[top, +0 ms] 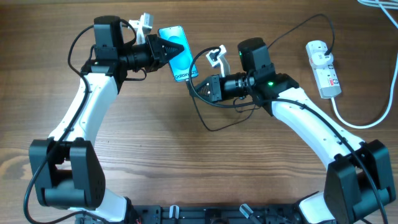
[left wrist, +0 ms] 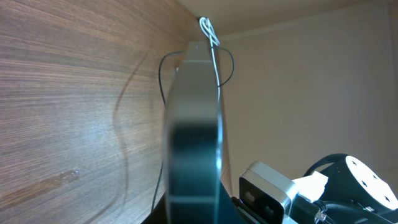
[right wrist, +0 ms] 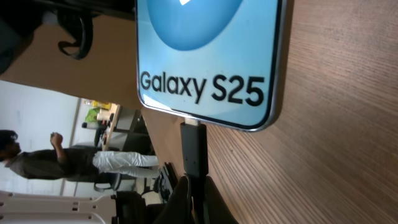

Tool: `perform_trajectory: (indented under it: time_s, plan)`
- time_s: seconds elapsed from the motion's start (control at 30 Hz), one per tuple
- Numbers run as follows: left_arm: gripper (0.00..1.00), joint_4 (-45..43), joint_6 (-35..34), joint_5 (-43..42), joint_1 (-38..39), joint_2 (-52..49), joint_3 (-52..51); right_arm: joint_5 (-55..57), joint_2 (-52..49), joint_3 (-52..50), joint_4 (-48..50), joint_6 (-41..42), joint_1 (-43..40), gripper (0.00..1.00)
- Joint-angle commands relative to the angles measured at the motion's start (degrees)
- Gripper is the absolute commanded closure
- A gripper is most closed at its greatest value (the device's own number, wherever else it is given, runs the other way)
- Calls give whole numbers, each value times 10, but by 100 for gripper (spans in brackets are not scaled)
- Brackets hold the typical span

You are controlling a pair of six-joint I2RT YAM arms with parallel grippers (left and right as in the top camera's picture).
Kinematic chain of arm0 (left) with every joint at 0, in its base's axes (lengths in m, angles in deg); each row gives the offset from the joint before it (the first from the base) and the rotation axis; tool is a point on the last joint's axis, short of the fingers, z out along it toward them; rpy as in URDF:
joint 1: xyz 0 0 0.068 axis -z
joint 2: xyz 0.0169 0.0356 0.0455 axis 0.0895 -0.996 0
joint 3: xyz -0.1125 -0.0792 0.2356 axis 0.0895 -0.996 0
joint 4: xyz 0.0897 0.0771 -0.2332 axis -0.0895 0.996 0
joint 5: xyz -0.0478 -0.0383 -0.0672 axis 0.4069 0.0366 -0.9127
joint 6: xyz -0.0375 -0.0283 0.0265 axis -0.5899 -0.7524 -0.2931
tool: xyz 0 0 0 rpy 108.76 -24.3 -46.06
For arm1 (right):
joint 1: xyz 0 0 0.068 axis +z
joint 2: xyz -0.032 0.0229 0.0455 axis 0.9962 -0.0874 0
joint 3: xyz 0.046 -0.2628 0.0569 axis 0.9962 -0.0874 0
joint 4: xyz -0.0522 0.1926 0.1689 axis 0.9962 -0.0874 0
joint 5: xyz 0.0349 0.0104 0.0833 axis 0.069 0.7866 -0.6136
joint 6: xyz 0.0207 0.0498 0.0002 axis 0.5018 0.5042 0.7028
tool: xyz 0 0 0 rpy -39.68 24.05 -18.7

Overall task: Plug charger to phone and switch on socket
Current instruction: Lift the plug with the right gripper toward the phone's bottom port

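Observation:
My left gripper (top: 166,48) is shut on the phone (top: 181,63) and holds it tilted above the table; the left wrist view shows the phone edge-on (left wrist: 193,124). My right gripper (top: 198,86) is shut on the charger's small plug tip (right wrist: 194,152). The tip meets the middle of the phone's lower edge, under the "Galaxy S25" text (right wrist: 205,87). I cannot tell how deep it sits. The thin black cable (top: 214,124) loops on the table and runs to the white plug head (top: 315,47) in the socket (top: 328,78) at the far right.
The socket's thick white cord (top: 367,121) curves off the right edge. Another white cable (top: 379,7) lies at the top right corner. The right arm's wrist camera (left wrist: 267,193) sits close beside the phone. The tabletop is wood grain.

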Motion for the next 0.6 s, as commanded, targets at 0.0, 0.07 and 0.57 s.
perform_trajectory:
  time_s: [0.0,0.07,0.57]
  plan:
    - [96,16,23,-36,6,9,0,38,0,5,23,34,-4,96]
    - [96,27,42,-36,6,9,0,47,0,5,28,45,-4,96]
    - [96,94,57,-41,42,9,0,57,0,5,56,61,-4,96]
